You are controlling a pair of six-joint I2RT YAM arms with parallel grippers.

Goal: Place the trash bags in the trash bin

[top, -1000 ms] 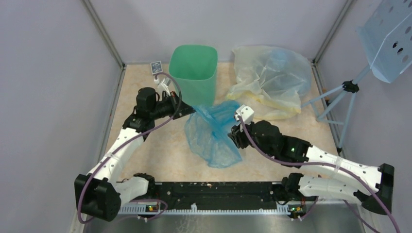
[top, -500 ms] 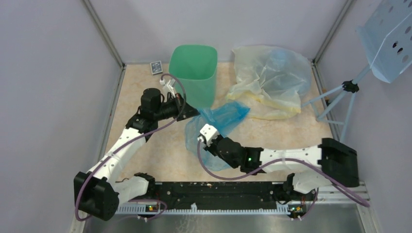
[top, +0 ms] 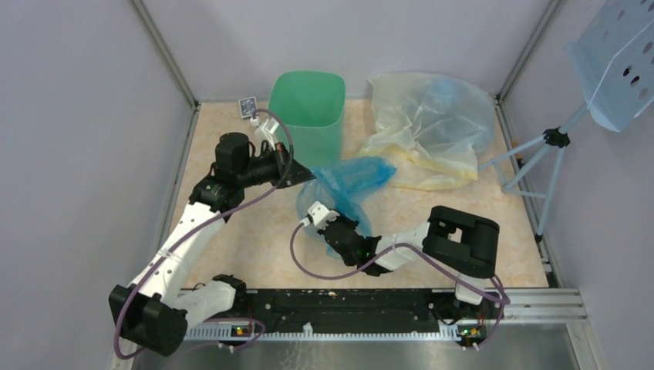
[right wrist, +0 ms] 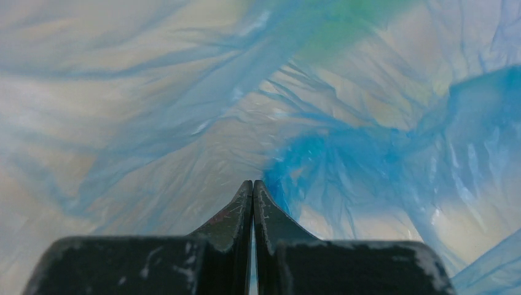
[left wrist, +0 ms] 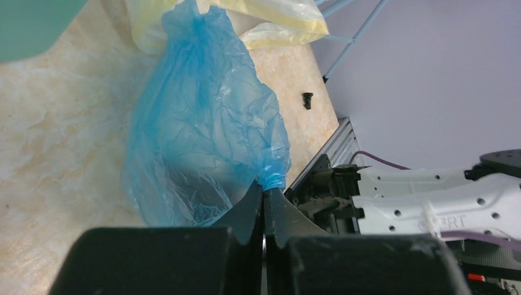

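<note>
The green trash bin (top: pixel 306 116) stands at the back of the table; a corner of it shows in the left wrist view (left wrist: pixel 31 24). A light blue trash bag (top: pixel 348 183) (left wrist: pixel 203 135) lies crumpled in front of it. My left gripper (top: pixel 307 176) (left wrist: pixel 264 192) is shut on a bunched edge of this bag, just in front of the bin's base. My right gripper (top: pixel 333 226) (right wrist: pixel 252 182) is shut on the same bag's near side, with blue film (right wrist: pixel 368 160) filling its view. More trash bags, pale yellow (top: pixel 420 131) (left wrist: pixel 276 15), are heaped at the back right.
A small dark card box (top: pixel 247 106) lies behind the bin to the left. A tripod (top: pixel 540 154) carrying a light blue perforated panel (top: pixel 613 62) stands at the right wall. The arms' black base rail (top: pixel 347 301) runs along the near edge.
My right arm swung left from the blue bag's right side to its near left part, and its jaws closed there. The left gripper kept its hold and barely moved.
</note>
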